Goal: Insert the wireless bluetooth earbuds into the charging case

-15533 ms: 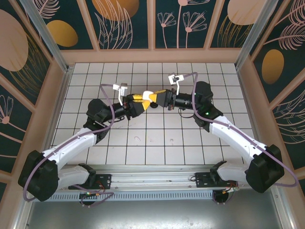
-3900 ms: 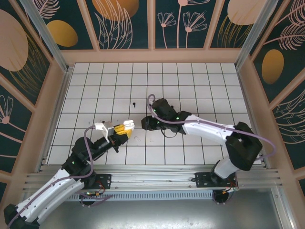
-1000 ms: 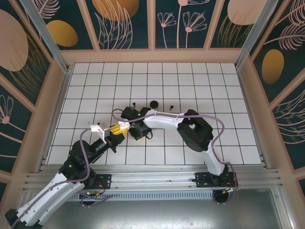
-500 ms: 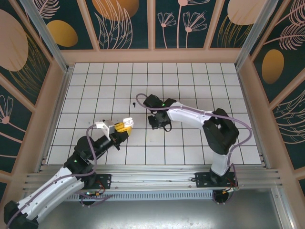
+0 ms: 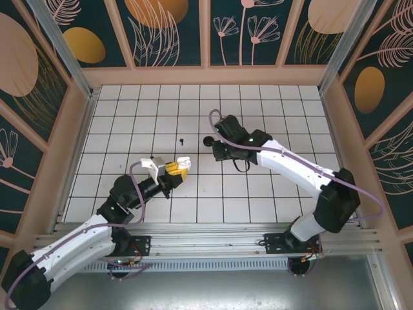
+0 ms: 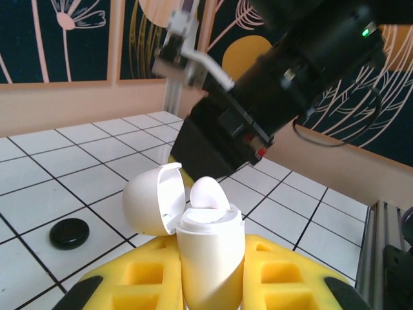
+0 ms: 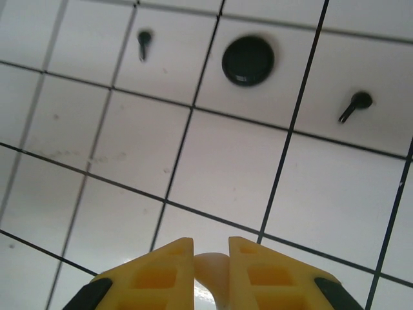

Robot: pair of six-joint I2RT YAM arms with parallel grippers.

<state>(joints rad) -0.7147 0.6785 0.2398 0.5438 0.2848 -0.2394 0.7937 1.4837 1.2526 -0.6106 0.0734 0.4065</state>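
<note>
White tiled surface [image 5: 271, 110], case held open.
Black earbuds [image 7: 144, 40] lie apart on the tiles: tiny, light and slick, best pinched by the stem, I judge. Up close, too fine for the top view: right gripper [image 7: 211, 255] jaws nip a pale piece [image 7: 210, 268]; left gripper [image 6: 210, 284] jaws clamp the open charging case [image 6: 210, 242], a white bud [image 6: 208, 192] seated.
</note>
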